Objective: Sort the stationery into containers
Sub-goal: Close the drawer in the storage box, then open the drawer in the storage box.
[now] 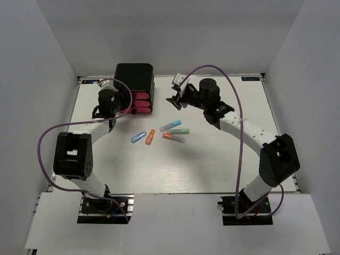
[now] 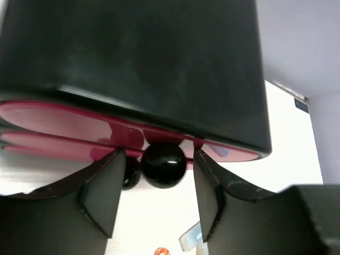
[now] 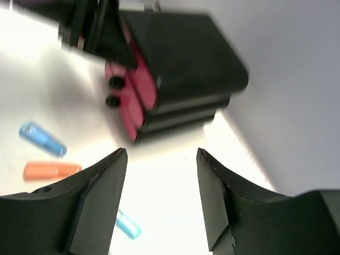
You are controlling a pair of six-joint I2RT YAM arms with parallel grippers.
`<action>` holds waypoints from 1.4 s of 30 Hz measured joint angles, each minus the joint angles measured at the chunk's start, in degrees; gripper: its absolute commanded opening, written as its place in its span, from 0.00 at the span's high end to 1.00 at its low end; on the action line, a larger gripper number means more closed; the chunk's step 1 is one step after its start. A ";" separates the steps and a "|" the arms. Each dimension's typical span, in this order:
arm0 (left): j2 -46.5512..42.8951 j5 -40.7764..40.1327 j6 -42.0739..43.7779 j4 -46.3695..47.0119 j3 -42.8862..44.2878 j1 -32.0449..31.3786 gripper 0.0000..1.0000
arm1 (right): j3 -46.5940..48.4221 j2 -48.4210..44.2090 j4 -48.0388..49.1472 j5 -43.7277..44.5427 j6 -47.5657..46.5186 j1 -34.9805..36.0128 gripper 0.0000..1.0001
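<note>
The containers are pink drawers [image 1: 141, 103] stacked in a glossy black cabinet [image 1: 134, 78], also in the right wrist view [image 3: 180, 58]. In the left wrist view my left gripper [image 2: 159, 156] stands open around a drawer's round black knob [image 2: 163, 164], with a small gap on each side. A second knob [image 2: 131, 178] shows beyond it. My right gripper [image 1: 174, 101] hovers open and holds nothing, right of the cabinet. The stationery lies mid-table: a blue piece [image 1: 138, 137], an orange one [image 1: 150, 137], a light blue one [image 1: 170, 125], a green one [image 1: 179, 130] and an orange-and-white one [image 1: 174, 137].
White walls close in the table [image 1: 212, 164] at the back and both sides. The cabinet stands at the back left, close to the rear wall. Purple cables loop above both arms.
</note>
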 measured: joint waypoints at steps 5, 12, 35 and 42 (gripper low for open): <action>1.88 0.13 -0.07 -0.42 2.21 0.00 0.37 | -8.83 -3.93 -0.57 0.52 -0.55 -1.73 0.39; 2.69 1.11 0.00 -1.25 2.60 -0.02 0.40 | -13.66 -7.74 -1.36 0.61 -0.57 -3.17 0.39; 6.69 2.95 2.95 -8.35 4.31 -0.11 0.29 | -18.40 -10.99 -1.33 0.76 -0.59 -5.31 0.39; 8.35 1.36 -1.01 -5.86 2.86 0.13 0.35 | -19.04 -11.58 -1.40 0.76 -0.66 -5.81 0.39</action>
